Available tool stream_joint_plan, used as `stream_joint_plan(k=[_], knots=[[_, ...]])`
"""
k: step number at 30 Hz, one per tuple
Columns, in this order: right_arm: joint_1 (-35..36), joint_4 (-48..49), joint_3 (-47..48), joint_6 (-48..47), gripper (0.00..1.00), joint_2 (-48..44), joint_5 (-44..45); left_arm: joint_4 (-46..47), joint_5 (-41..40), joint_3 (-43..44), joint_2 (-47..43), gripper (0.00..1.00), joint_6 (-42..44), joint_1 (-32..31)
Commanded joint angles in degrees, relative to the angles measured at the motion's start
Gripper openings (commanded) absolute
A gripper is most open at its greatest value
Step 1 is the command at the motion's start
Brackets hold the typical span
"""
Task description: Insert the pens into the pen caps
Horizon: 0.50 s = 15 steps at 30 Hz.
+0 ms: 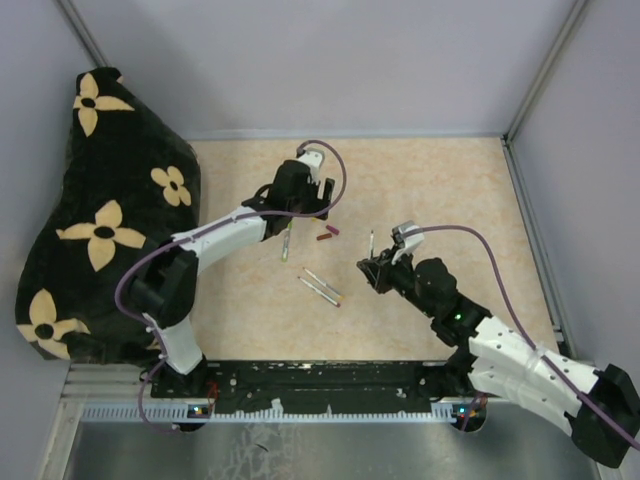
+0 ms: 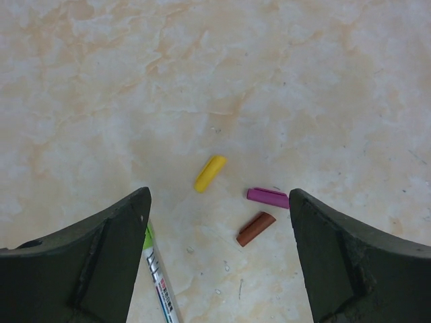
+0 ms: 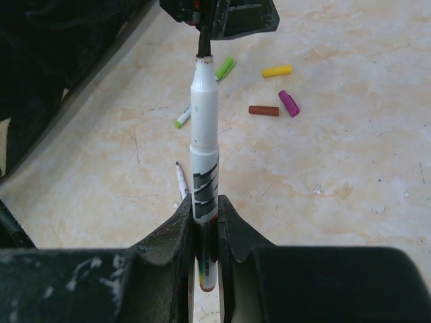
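My left gripper (image 1: pixel 305 208) is open and empty, hovering over three loose caps seen between its fingers: a yellow cap (image 2: pixel 210 173), a magenta cap (image 2: pixel 267 197) and a dark red cap (image 2: pixel 256 229). A white pen with a green cap on it (image 2: pixel 158 269) lies by the left finger. My right gripper (image 3: pixel 204 202) is shut on a white pen (image 3: pixel 204 148), held upright with its dark tip pointing away. In the top view this pen (image 1: pixel 371 243) stands right of the caps (image 1: pixel 327 233). Two more pens (image 1: pixel 321 286) lie side by side mid-table.
A black cloth with yellow flowers (image 1: pixel 100 220) is heaped at the left edge of the table. Grey walls close in the back and right sides. The left gripper's body (image 3: pixel 222 13) shows just beyond the held pen's tip.
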Motion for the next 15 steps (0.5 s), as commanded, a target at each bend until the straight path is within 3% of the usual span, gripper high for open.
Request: stream_joint_plan(k=[1, 15], knots=[[-0.17, -0.74, 0.7, -1.29, 0.0, -2.36, 0.36, -3.83, -0.05, 4.02, 4.22, 0.87, 3.3, 0.77], [-0.24, -2.22, 0.91, -1.67, 0.0, -3.78, 0.68, -5.52, 8.27, 8.27, 11.09, 0.83, 3.99, 4.53]])
